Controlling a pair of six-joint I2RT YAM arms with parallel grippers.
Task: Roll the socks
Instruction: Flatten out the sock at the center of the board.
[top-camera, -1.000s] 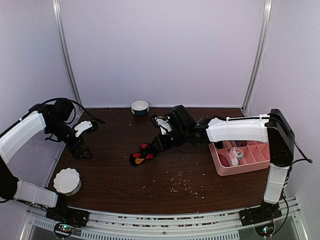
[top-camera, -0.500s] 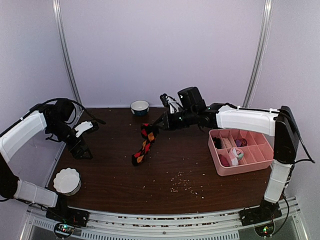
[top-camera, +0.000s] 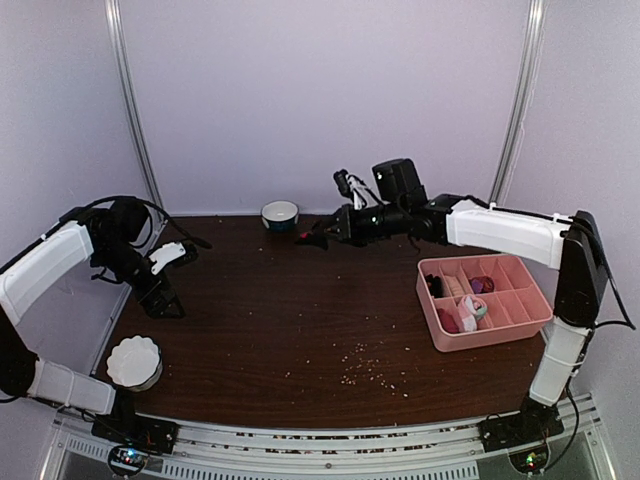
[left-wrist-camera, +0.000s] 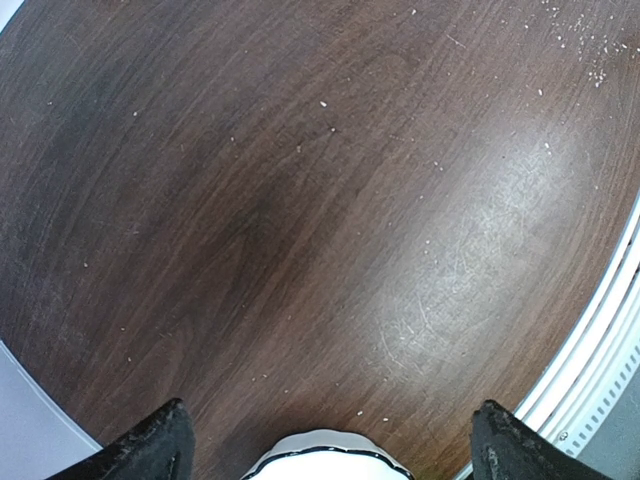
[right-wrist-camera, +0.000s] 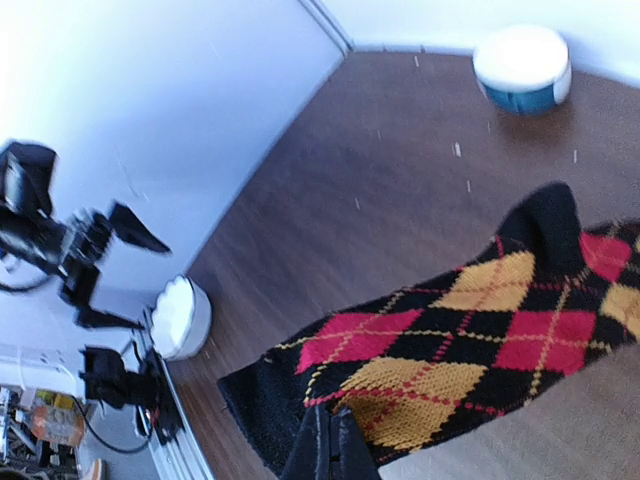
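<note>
the argyle sock (right-wrist-camera: 450, 350) runs off the right edge of the wrist view, that end cut off. from above it is only a dark bunch, off the surface (top-camera: 300, 330), just right of the blue-and-white bowl (top-camera: 280, 214). its long axis slants from lower left to upper right. the right tool (right-wrist-camera: 330, 452) is clenched on it. the left tool (top-camera: 160, 298), far left of the bowl, is released.

Two arms: glossy white shell links, black joints & wrist blocks. Left arm (top-camera: 45, 268): black cables looped at wrist, white cam pod by wrist. Right arm (top-camera: 500, 232): thin black cable trailing off elbow, white connector atop wrist. Fingers (left-wrist-camera: 150, 450) matte black, tapered.
</note>
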